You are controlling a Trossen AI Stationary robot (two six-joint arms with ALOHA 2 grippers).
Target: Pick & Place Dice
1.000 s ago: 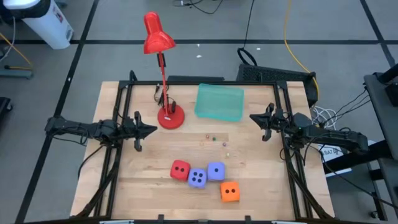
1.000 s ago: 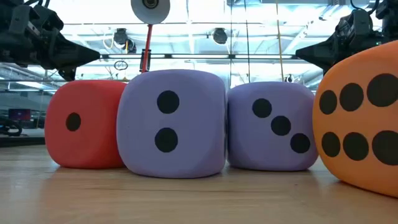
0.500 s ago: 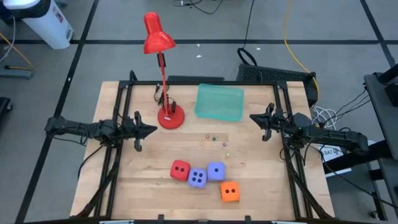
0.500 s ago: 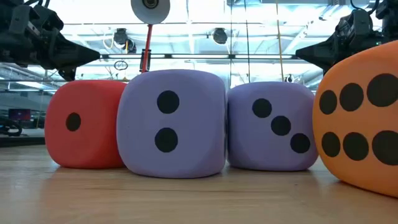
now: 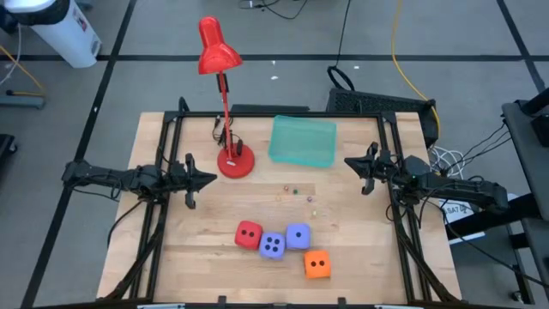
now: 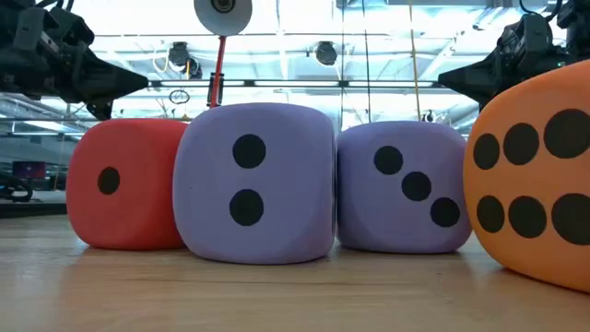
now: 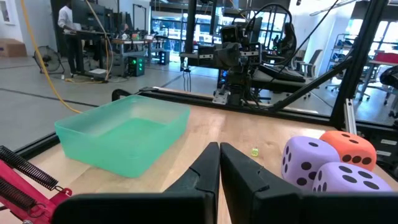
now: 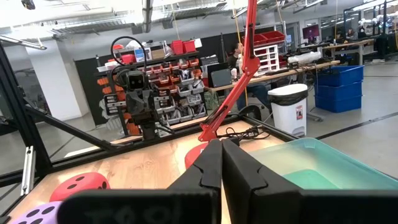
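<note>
Four dice rest on their bottom faces near the table's near edge: a red die (image 5: pixel 248 233), two purple dice (image 5: pixel 272 246) (image 5: pixel 298 236) and an orange die (image 5: pixel 316 265). In the low view they fill the front: red die (image 6: pixel 124 184), purple dice (image 6: pixel 253 184) (image 6: pixel 401 189), orange die (image 6: pixel 535 180). My left gripper (image 5: pixel 213 180) hovers at the table's left side, shut, its fingers (image 7: pixel 219 168) closed together. My right gripper (image 5: pixel 346 161) hovers at the right side, shut (image 8: pixel 221 163). Neither touches anything.
A green translucent bin (image 5: pixel 303 141) sits at the far middle of the table. A red desk lamp stands on its round base (image 5: pixel 235 161), head (image 5: pixel 214 47) reaching beyond the far edge. Tiny bits (image 5: pixel 296 192) lie mid-table. Black frame rails (image 5: pixel 163 215) run along both sides.
</note>
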